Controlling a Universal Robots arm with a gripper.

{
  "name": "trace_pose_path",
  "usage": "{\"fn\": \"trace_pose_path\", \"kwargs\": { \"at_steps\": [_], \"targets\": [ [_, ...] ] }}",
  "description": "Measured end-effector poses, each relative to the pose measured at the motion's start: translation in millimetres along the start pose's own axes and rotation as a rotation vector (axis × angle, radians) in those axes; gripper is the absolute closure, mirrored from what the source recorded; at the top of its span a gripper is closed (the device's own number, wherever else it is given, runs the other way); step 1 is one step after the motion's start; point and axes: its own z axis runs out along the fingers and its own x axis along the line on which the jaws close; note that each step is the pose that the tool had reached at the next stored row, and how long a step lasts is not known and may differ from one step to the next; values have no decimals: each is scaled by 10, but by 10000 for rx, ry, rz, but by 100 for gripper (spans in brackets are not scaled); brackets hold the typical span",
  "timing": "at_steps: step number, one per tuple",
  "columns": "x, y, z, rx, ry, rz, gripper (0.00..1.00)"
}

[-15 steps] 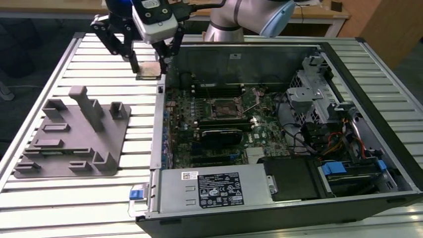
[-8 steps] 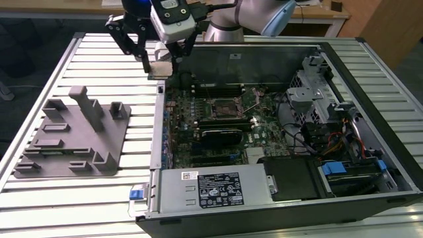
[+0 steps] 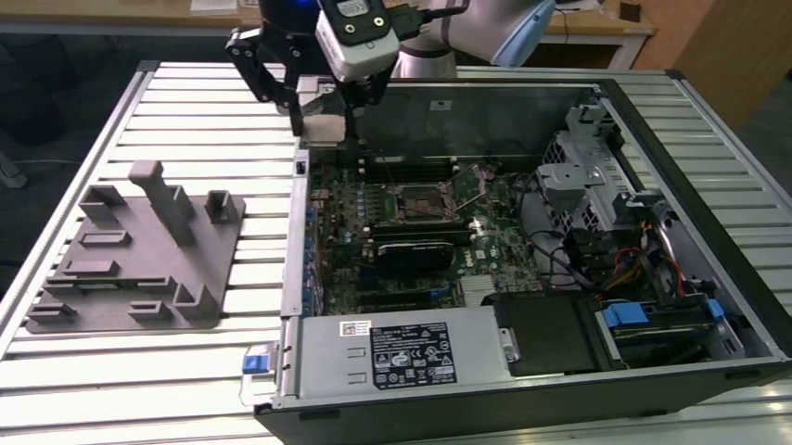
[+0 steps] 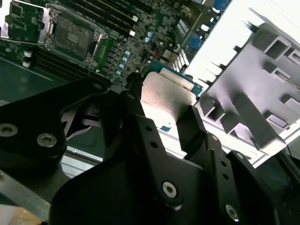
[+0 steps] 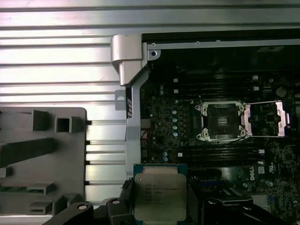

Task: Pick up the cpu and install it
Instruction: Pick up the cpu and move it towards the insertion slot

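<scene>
First wrist view gives the best look. The cpu [image 5: 161, 197] is up in the air with its shiny side to the camera, and the gripper [image 5: 161, 202] is clamped on it by two opposite edges. In the second wrist view you can see a black finger [image 4: 190, 124] on each side of the chip, hugging it.

In the exterior view the gripper [image 3: 325, 125] hangs at about 11 o'clock in the picture, over a corner of the open computer case [image 3: 693, 139]. The chip is well above the motherboard [image 3: 371, 250]. The socket [image 3: 425, 199] sits between 4 and 5 o'clock from the gripper, near the middle of the board. It looks empty, with its metal frame [image 5: 266, 119] flipped open beside it. The grey tray [image 3: 136, 260] is out on the slatted worktop [image 3: 223, 111], around 7 o'clock from the gripper.

My take on doing this carry well:
- **Keep it flat.** It's only held by its thin edges, so any tilt could let it slip.
- **Mind the clearance.** Stay off the case wall and the open frame.
- **Square it up.** Get the chip's edges parallel to the socket and the marked corner matched. I can't tell from here which corner that is.
- **No force.** Socket contacts probably bend easily.
</scene>
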Motion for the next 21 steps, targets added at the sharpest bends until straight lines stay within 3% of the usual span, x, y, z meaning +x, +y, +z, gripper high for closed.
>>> {"fn": "trace_pose_path", "kwargs": {
  "at_steps": [21],
  "targets": [
    [-598,30,-1,0,0,-1,46]
  ]
}}
